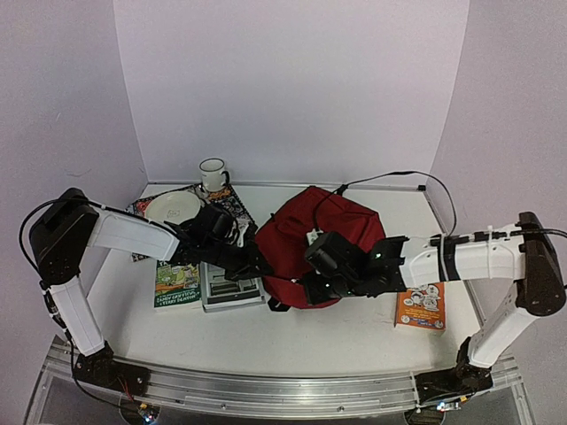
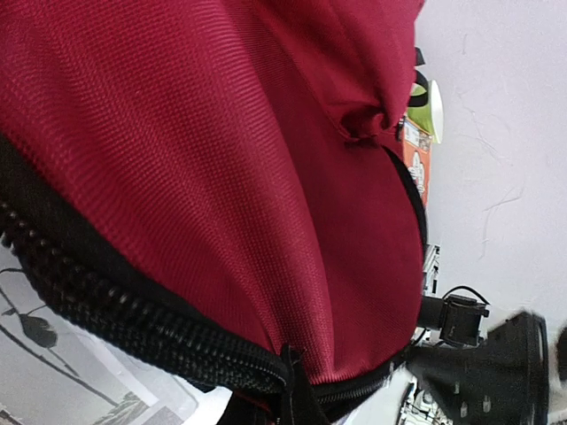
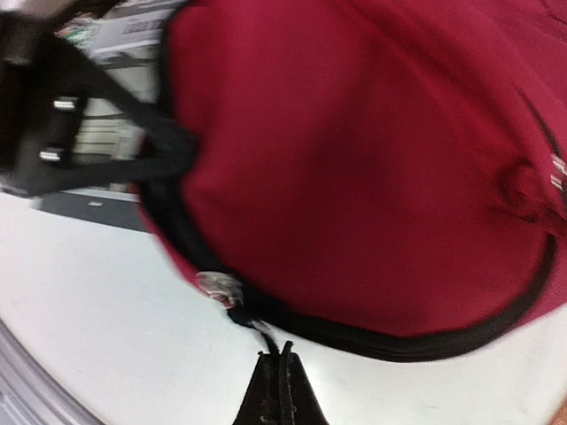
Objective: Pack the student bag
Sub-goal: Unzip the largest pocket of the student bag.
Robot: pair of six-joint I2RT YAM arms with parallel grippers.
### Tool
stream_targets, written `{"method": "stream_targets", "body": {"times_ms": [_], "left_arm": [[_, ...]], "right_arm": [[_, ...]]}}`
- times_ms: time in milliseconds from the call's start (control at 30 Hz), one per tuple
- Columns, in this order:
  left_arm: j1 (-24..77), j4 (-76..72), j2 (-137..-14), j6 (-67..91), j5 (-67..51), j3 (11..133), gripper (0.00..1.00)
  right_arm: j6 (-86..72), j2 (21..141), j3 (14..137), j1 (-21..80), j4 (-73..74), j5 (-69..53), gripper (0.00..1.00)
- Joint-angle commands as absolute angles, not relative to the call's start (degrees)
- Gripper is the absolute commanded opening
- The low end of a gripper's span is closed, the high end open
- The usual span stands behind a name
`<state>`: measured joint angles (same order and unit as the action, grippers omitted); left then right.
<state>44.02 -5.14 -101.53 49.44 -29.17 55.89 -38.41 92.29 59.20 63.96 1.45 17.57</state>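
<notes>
Student bag [image 1: 323,235] soft, floppy, prob. light; L gripper [image 2: 294,398] clenched on zip seam [image 2: 133,328] btwn jaws, R gripper [image 3: 279,376] pinching zip pull [image 3: 252,326].

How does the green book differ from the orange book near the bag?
The green book lies left of the student bag, the orange book right of it. The green book lies right beside a grey book; the orange book lies right by a green and white thing. Both lie flat on the table, outside the bag.
</notes>
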Motion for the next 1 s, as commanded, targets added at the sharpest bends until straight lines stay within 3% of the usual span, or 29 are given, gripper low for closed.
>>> {"method": "stream_targets", "body": {"times_ms": [0,267,567,800,967], "left_arm": [[43.49,-7.25,-98.06,47.76,-30.3,58.66,0.0],[42.8,-4.97,-94.97,46.2,-29.94,57.56,0.0],[42.84,-2.25,-90.8,44.23,-31.27,56.12,0.0],[42.79,-1.77,-89.64,44.06,-30.64,55.57,0.0],[42.87,-1.85,-92.17,43.96,-31.09,56.06,0.0]], "right_arm": [[-36.74,83.92,53.28,58.41,8.72,20.57,0.0],[-31.38,74.16,45.73,43.43,11.31,19.26,0.0],[-24.55,81.72,48.15,26.57,11.13,12.77,0.0],[-24.46,88.24,51.62,21.38,12.41,7.05,0.0],[-24.68,86.25,50.48,21.8,12.52,-6.39,0.0]]}}
